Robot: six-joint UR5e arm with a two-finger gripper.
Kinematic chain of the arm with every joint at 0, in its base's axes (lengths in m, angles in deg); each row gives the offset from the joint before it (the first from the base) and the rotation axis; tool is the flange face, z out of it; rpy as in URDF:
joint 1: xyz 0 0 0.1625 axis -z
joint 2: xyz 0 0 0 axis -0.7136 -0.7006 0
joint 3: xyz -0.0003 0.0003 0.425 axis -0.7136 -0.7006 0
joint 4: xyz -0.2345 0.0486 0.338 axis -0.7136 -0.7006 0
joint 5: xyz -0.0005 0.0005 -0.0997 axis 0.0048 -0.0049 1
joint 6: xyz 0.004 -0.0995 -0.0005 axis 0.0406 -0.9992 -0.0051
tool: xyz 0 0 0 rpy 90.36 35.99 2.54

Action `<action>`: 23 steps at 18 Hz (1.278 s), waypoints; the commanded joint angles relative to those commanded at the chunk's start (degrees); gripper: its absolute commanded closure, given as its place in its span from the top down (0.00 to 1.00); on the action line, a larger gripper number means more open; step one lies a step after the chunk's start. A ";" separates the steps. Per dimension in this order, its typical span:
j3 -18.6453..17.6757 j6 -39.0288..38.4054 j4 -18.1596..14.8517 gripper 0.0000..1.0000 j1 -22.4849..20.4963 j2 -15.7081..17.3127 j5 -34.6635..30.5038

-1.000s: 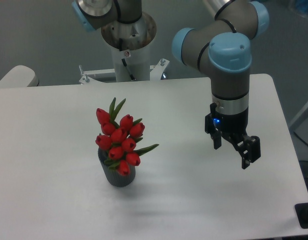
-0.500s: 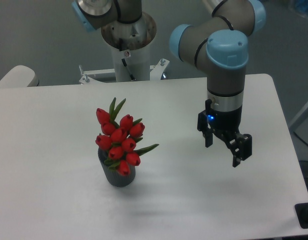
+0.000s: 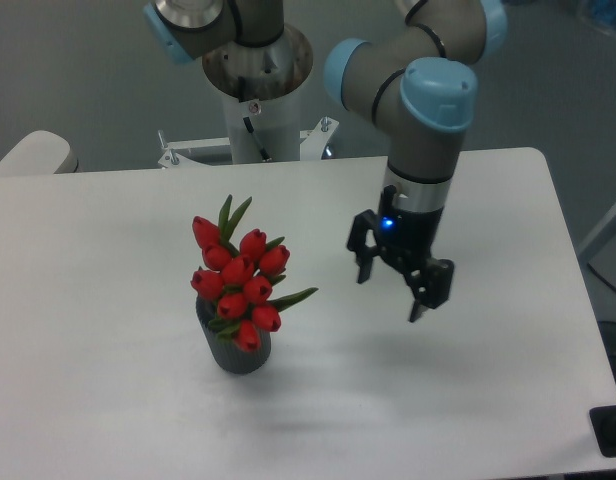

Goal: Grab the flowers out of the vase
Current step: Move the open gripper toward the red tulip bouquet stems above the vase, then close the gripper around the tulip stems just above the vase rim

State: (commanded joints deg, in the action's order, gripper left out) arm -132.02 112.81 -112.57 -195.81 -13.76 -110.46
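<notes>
The flowers (image 3: 240, 283), a tight bunch of red tulip buds with green leaves, stand in the vase (image 3: 238, 351), a small dark grey cylinder left of the table's middle. Their stems are hidden inside it. My gripper (image 3: 391, 296) hangs to the right of the bunch, about level with the buds and well apart from them. It points down at the table and is open, with nothing between its two black fingers (image 3: 421, 300).
The white table (image 3: 108, 380) ends in a right edge with rounded corners. The arm's base column (image 3: 256, 95) stands behind the table's far edge. A pale rounded object (image 3: 33, 155) sits at the far left.
My gripper has moved left, toward the flowers, and a little up the frame. It stayed open. The flowers and vase have not moved.
</notes>
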 joint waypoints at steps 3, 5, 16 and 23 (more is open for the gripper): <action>-2.64 -2.81 0.00 1.00 -1.14 0.09 8.79; -4.49 -3.00 -0.09 1.00 -1.50 0.96 12.31; -9.50 -8.89 1.23 1.00 -1.41 3.78 26.04; -9.68 -6.60 2.90 1.00 0.78 3.26 26.13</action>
State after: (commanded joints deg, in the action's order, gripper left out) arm -141.70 106.21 -109.67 -195.03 -10.51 -84.33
